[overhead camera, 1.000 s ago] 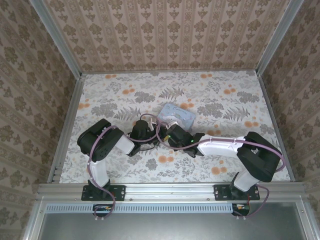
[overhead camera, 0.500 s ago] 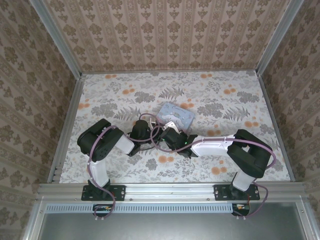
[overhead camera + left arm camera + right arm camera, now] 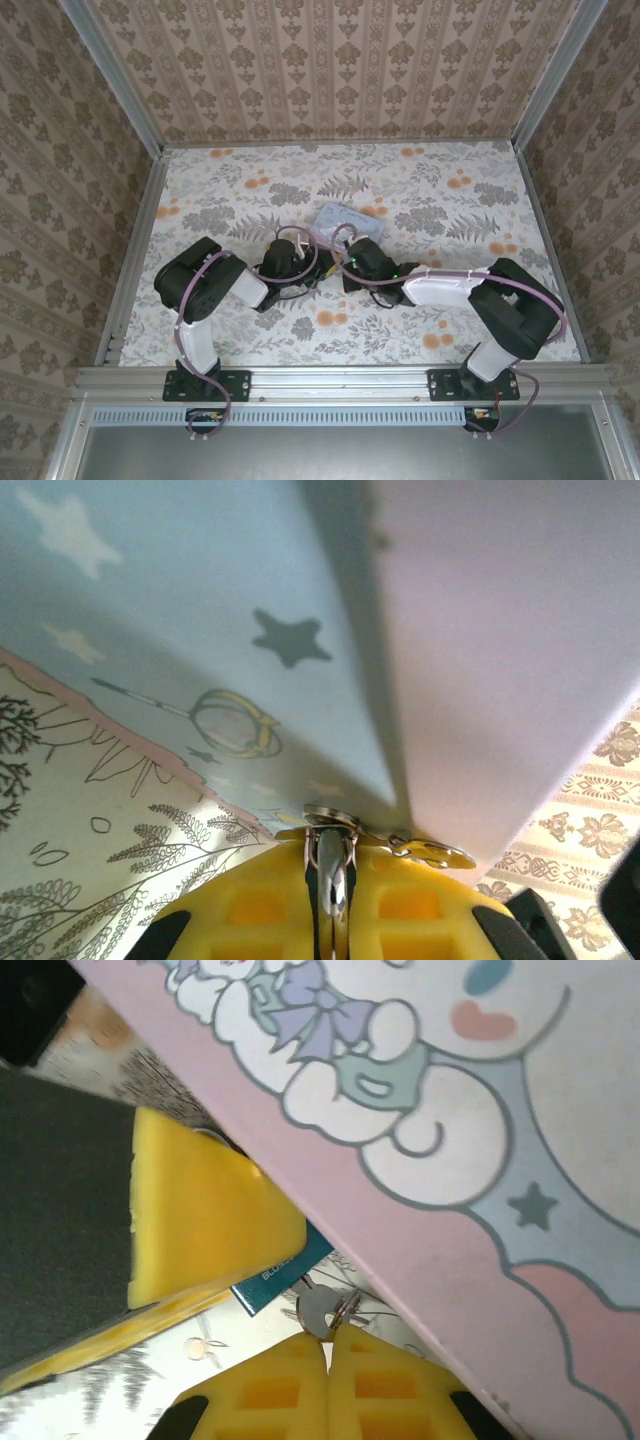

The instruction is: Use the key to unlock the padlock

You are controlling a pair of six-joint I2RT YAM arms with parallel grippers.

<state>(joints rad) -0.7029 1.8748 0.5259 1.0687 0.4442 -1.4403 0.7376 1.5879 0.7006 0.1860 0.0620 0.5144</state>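
While the left gripper point(image 3: 330, 880) pinches the padlock point(image 3: 283, 1272) steady beside the tin point(image 3: 430, 1210), the right gripper point(image 3: 328, 1350) holds the key point(image 3: 318, 1312) between tightly pressed fingers, seemingly nosed against it for turning.

Overhead view; wrist close-ups on tin point(image 3: 200, 630)

**Right tool point(image 3: 328, 1338) closed on the key point(image 3: 316, 1310)**
Its yellow pads point(image 3: 268, 1398) pinch the silver key, which meets the teal padlock point(image 3: 280, 1268); another yellow pad point(image 3: 200, 1210) overlaps the padlock beside the cartoon tin point(image 3: 440, 1130).
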